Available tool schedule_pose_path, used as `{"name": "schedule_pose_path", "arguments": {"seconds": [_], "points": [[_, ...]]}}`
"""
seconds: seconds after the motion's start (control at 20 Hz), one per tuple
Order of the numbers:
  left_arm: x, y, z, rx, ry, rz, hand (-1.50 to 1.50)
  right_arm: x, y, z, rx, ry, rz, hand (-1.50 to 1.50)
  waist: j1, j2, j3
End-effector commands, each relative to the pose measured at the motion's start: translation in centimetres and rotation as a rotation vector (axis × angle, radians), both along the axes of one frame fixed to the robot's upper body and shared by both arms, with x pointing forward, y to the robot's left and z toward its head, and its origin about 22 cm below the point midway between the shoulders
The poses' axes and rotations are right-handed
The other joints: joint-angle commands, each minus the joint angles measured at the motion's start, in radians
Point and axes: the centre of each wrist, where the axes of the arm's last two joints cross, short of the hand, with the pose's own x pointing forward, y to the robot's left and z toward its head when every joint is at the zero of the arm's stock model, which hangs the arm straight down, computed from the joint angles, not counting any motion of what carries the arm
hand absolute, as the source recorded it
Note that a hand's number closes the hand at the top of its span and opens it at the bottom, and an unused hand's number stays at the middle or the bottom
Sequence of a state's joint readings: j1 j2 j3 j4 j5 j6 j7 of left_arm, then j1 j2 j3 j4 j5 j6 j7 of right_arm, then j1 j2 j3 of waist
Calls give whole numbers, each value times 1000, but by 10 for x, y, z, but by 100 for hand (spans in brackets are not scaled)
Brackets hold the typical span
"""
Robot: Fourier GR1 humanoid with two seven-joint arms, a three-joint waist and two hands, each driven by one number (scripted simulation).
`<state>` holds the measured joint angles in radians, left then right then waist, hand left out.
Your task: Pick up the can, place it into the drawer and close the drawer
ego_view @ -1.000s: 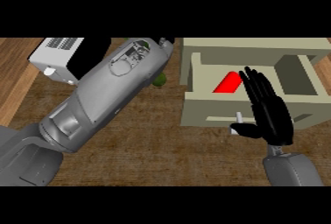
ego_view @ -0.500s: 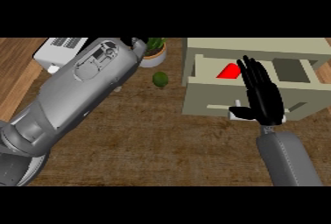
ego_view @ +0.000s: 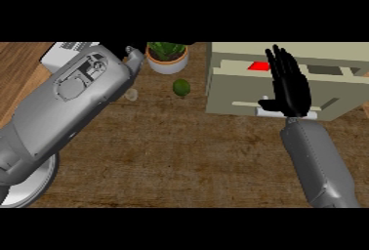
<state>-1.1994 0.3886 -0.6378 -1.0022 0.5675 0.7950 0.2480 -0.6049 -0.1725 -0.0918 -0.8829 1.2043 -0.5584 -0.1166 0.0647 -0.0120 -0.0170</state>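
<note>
A red can (ego_view: 258, 66) lies inside the beige drawer (ego_view: 231, 93) at the upper right, only a small part of it showing in the narrow gap above the drawer's front. My right hand (ego_view: 288, 90) is open, its straight fingers laid flat against the drawer front and reaching over the gap. Its thumb sits by the white handle (ego_view: 268, 113). My left forearm (ego_view: 79, 102) crosses the left side of the view. Its hand shows only in part at the top edge.
A potted plant (ego_view: 167, 57) stands left of the drawer unit, with a small green fruit (ego_view: 181, 88) just below it. A white appliance (ego_view: 66, 51) is at the top left and a white plate (ego_view: 32, 188) at the lower left, on the wooden counter (ego_view: 187, 156).
My right hand has moved forward with the drawer front. The opening has narrowed, so less of the red can shows. The left forearm has shifted left and lower in view.
</note>
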Motion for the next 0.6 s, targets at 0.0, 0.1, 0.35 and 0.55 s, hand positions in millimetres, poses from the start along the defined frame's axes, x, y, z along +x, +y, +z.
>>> {"name": "schedule_pose_path", "arguments": {"seconds": [0.0,0.1,0.35,0.55], "points": [[-4,21,-2,-5,-9,17,-150,7,9,-22,46,20,-11,-150,-2,22,19],[-10,23,-5,3,17,0,-150,23,8,-8,19,9,-34,-150,13,24,19],[-22,30,-24,20,34,-3,-150,41,25,3,28,-16,-29,-150,13,28,19],[-30,45,-47,11,22,3,-150,52,32,14,19,-52,-36,-150,9,33,19]]}}
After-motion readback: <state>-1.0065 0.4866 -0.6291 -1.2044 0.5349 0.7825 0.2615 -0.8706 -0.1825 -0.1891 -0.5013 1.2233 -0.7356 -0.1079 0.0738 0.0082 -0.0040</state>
